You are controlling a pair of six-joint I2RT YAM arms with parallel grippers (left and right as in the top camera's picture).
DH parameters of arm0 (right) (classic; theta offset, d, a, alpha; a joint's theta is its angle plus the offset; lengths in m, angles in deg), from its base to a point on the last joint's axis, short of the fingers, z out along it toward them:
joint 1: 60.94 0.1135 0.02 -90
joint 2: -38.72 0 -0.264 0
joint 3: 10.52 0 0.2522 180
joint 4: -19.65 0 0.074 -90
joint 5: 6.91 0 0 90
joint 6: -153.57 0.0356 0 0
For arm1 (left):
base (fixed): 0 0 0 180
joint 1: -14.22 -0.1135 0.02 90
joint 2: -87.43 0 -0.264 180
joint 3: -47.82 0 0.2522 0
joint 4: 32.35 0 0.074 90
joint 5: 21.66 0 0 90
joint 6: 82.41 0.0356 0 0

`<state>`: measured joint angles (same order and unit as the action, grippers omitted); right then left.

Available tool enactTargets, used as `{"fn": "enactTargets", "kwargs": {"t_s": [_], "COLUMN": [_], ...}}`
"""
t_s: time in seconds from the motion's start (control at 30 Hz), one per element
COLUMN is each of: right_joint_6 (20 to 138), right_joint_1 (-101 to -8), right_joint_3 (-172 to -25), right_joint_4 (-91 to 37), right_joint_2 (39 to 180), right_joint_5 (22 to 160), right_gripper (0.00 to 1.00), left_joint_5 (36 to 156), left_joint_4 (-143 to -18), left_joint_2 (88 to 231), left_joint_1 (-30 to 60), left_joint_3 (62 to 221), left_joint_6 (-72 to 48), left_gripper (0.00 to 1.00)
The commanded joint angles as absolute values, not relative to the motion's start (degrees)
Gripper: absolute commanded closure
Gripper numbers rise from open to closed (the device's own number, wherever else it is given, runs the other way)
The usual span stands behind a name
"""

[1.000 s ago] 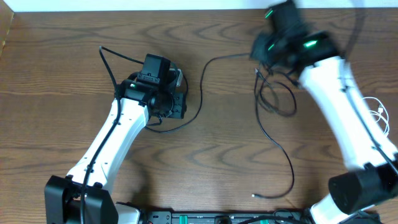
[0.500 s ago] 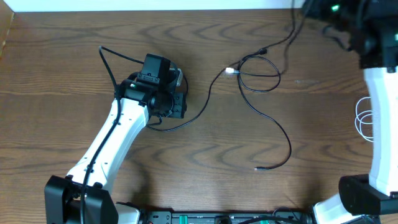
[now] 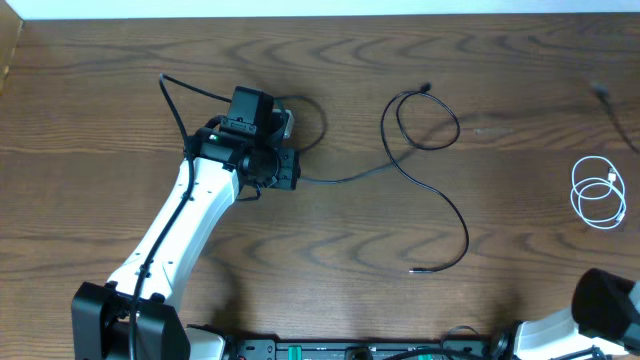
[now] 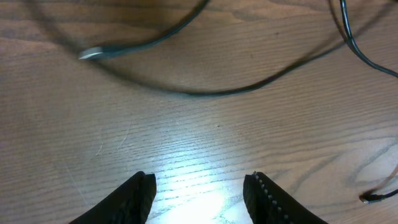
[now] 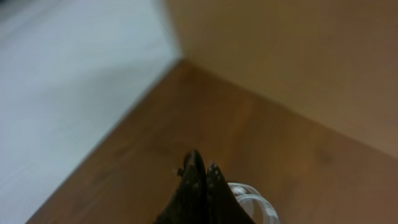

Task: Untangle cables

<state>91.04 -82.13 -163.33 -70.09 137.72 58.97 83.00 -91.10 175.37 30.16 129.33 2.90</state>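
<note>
Overhead, the black cable (image 3: 466,238) loops across the middle of the table (image 3: 330,300), and the white cable (image 3: 598,190) curls by its right edge. Wrist views alone show the left gripper (image 4: 200,180) wide and empty, the right gripper (image 5: 200,168) pinched tight

Left gripper (image 4: 202,186) hangs low over the table (image 4: 186,130), fingers apart, empty; right gripper (image 5: 202,175) is pinched closed.

A wood-grain table (image 3: 330,250) borders a white strip (image 3: 300,7).
</note>
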Motion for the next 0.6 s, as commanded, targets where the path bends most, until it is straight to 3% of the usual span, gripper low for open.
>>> {"fn": "enactTargets", "kwargs": {"t_s": [0.0,0.2,0.57], "right_joint_6": [98.5,91.0,73.7], "right_joint_1": [-89.1,-92.7,-86.0], "right_joint_3": [-164.0,-163.8,-163.6], "right_joint_4": [-72.4,-75.6,-82.0], "right_joint_2": [138.3,141.7,152.2], "right_joint_5": [55.9,71.6,88.4], "right_gripper": [0.99,0.99,0.99], "left_joint_5": [82.4,82.4,82.5], "left_joint_4": [-91.2,-91.1,-91.1], "left_joint_2": [174.2,174.2,174.2], "left_joint_1": [30.0,30.0,30.0], "left_joint_3": [129.1,129.1,129.1], "left_joint_6": [2.4,2.4,2.4], "left_gripper": [0.49,0.49,0.49]}}
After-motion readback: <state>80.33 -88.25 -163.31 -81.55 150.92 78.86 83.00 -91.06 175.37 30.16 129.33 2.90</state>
